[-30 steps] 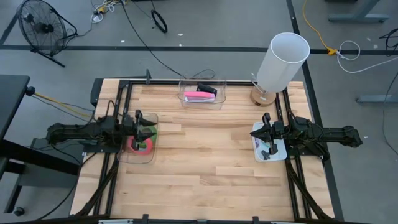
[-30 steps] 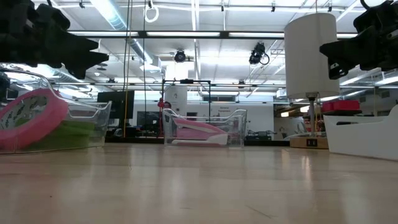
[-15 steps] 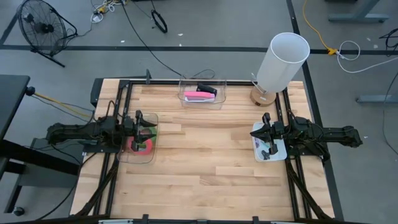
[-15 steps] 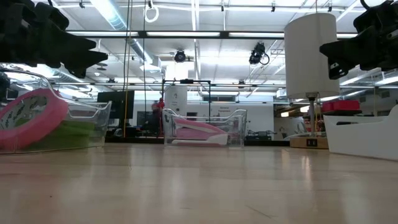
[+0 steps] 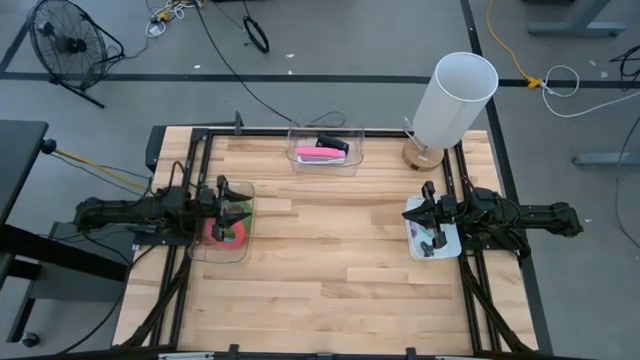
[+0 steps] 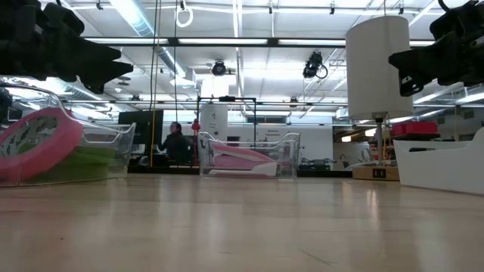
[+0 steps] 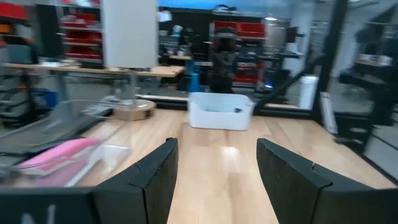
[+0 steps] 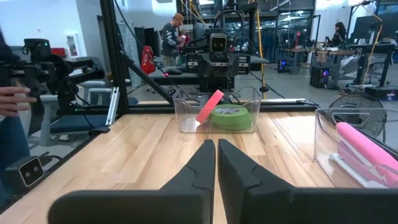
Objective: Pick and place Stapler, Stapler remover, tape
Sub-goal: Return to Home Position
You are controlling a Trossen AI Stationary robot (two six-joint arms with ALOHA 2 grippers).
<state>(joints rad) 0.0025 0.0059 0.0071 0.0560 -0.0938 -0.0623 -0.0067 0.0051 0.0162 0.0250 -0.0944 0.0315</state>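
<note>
Nothing on the bench has shifted this past second: pink tape point(image 5: 228, 236) and green tape point(image 8: 233, 117) sit in the clear bin point(image 8: 186, 121) directly beneath the open left end effector point(image 7: 214, 152), the right end effector point(image 8: 216, 146) is closed and empty, so sorting looks finished.

The room had a grey concrete floor point(image 5: 330, 50) crossed by dark seams, where a black round wire-caged fan point(image 5: 65, 38), a coiled black cable point(image 5: 257, 35) and a yellow cable point(image 5: 531, 80) lay. Long fluorescent ceiling lights point(image 6: 140, 15) ran overhead among bare beams. Farther back stood shelves of red storage bins point(image 7: 249, 62) and a person in dark clothes point(image 6: 175, 142).
</note>
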